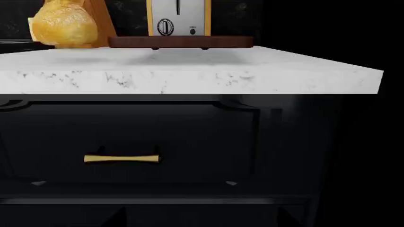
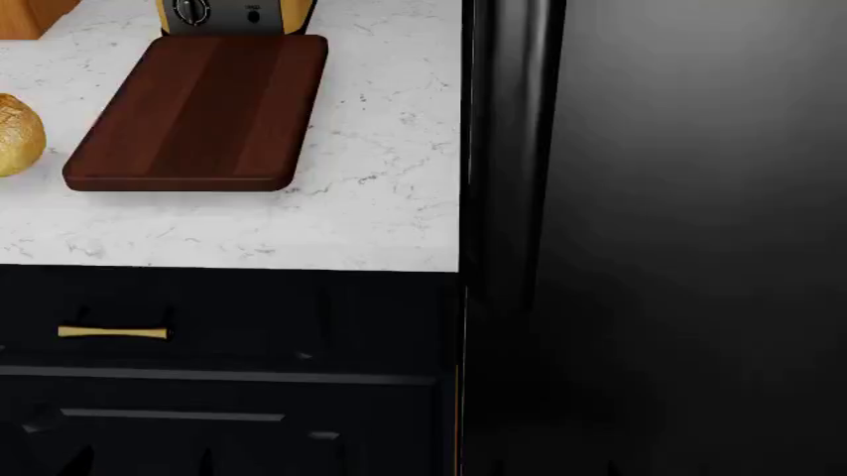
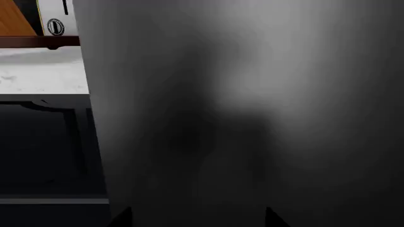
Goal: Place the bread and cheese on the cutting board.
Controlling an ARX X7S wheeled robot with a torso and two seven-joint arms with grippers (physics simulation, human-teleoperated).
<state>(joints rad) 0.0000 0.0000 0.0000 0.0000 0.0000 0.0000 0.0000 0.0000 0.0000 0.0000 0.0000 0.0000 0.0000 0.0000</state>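
Observation:
The bread [image 2: 16,134] is a round golden loaf on the white counter, cut by the head view's left edge, just left of the cutting board [image 2: 198,109]. The board is dark reddish-brown and bare. In the left wrist view the bread [image 1: 63,26] and the board's edge [image 1: 180,42] sit above the counter's front edge. My left gripper [image 1: 202,220] is low in front of the drawers, its dark tips wide apart and empty. My right gripper [image 3: 198,220] faces the dark fridge side, tips wide apart and empty. The cheese is out of view.
A toaster [image 2: 232,12] stands behind the board, with a light wooden knife block [image 2: 34,15] to its left. The marble counter [image 2: 384,198] ends at a tall black fridge [image 2: 662,238] on the right. A dark drawer with a brass handle [image 2: 113,333] lies below.

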